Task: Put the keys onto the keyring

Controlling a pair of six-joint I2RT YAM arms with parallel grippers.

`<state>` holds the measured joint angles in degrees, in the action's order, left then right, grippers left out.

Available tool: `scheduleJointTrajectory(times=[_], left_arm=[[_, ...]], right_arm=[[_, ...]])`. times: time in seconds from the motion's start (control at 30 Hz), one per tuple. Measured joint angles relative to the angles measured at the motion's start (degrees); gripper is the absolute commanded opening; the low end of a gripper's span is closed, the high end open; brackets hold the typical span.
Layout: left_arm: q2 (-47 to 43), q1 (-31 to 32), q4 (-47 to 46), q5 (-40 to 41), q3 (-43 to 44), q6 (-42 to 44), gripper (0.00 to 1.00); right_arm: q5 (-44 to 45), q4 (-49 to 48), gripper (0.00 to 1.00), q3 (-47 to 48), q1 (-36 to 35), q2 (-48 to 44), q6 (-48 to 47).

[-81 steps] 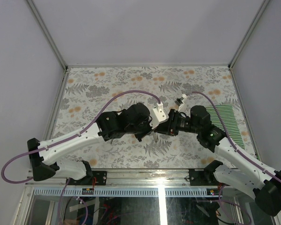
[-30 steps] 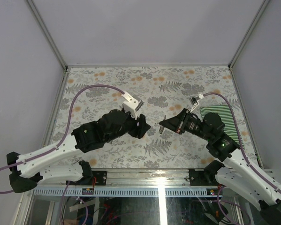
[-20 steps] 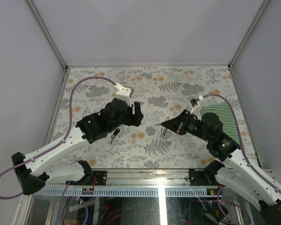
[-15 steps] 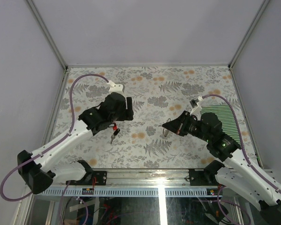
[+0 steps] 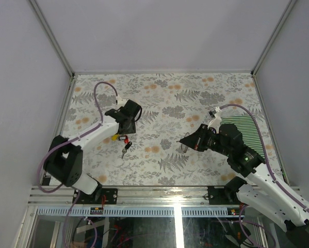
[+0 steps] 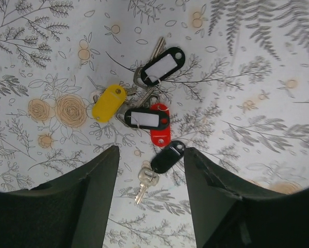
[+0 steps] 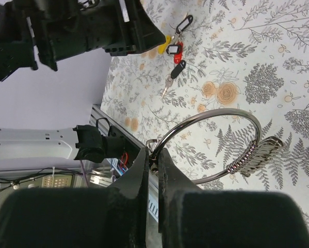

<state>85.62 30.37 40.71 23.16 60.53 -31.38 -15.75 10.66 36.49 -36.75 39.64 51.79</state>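
Note:
The keys (image 6: 144, 118) lie in a loose bunch on the flowered table, with yellow (image 6: 109, 103), red (image 6: 159, 131) and black tags. One bare silver key (image 6: 145, 181) sticks out toward me on a black tag (image 6: 167, 157). My left gripper (image 6: 150, 206) hovers open just above them, nothing between its fingers (image 6: 87, 206). In the top view it (image 5: 125, 128) sits over the bunch (image 5: 124, 140) at centre left. My right gripper (image 7: 153, 155) is shut on the keyring (image 7: 216, 116), a thin silver ring with a coiled section (image 7: 257, 152), held above the table at centre right (image 5: 184, 148).
A green striped cloth (image 5: 249, 134) lies at the right edge behind the right arm. The metal frame rail (image 5: 169, 194) runs along the near edge. The left arm's black body (image 7: 82, 26) fills the top left of the right wrist view.
The two grippers were together at the centre; the left one has swung away to the left and now hangs over the uncovered keys. The right one, now gripping the ring, has barely shifted.

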Motion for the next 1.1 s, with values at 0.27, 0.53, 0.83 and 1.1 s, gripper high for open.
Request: scheduleJointTrajectory(times=[0.27,0.53,0.83,1.1], left_arm=[[9.92,-0.02,-1.31,2.21,1.14,0.11,0.47],[14.67,-0.2,-3.69,3.8,4.42,0.35,0.39],[16.33,-2.58,-5.79,3.78,4.63,0.42,0.35],[17.29,-2.8,-7.45,2.49,4.33,0.37,0.32]], right_arm=[[-0.33,1.73,0.0,0.02,0.0,0.24,-1.53],[-0.37,2.29,0.0,0.02,0.0,0.24,-2.25],[-0.42,3.26,0.0,0.11,0.0,0.35,-2.78],[-1.09,3.23,0.0,0.22,0.0,1.07,-2.78]])
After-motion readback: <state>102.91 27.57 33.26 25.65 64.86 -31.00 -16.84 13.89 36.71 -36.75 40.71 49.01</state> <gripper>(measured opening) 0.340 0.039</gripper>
